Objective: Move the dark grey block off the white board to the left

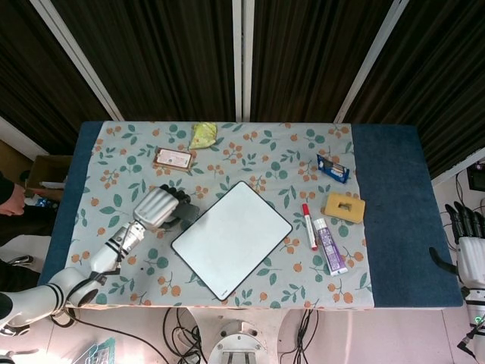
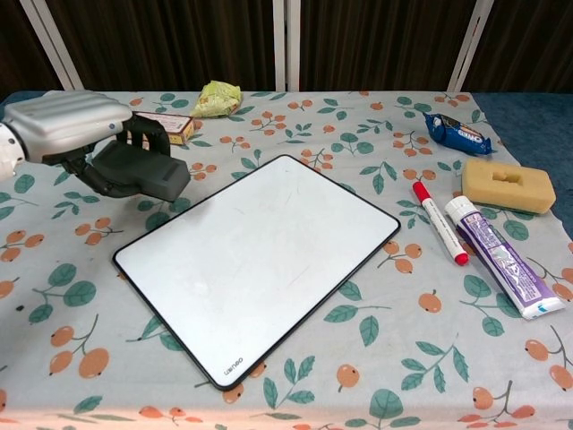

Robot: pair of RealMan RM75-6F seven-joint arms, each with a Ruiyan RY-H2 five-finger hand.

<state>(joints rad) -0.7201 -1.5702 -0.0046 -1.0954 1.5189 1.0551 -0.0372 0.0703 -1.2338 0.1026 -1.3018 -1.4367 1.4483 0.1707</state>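
Note:
My left hand point(image 1: 155, 205) point(image 2: 67, 125) grips the dark grey block point(image 2: 141, 173) point(image 1: 184, 215), holding it left of the white board point(image 1: 231, 237) point(image 2: 258, 263), over the flowered cloth. The block looks lifted slightly off the table in the chest view. The board lies bare at the table's front centre. My right hand point(image 1: 468, 243) hangs off the table's right side at the head view's edge, holding nothing, fingers apart.
A small orange box point(image 2: 158, 126) lies just behind the left hand, a yellow-green wrapper point(image 2: 218, 97) further back. Right of the board lie a red marker point(image 2: 438, 221), a purple tube point(image 2: 500, 256), a yellow sponge point(image 2: 508, 184) and a blue packet point(image 2: 457, 132).

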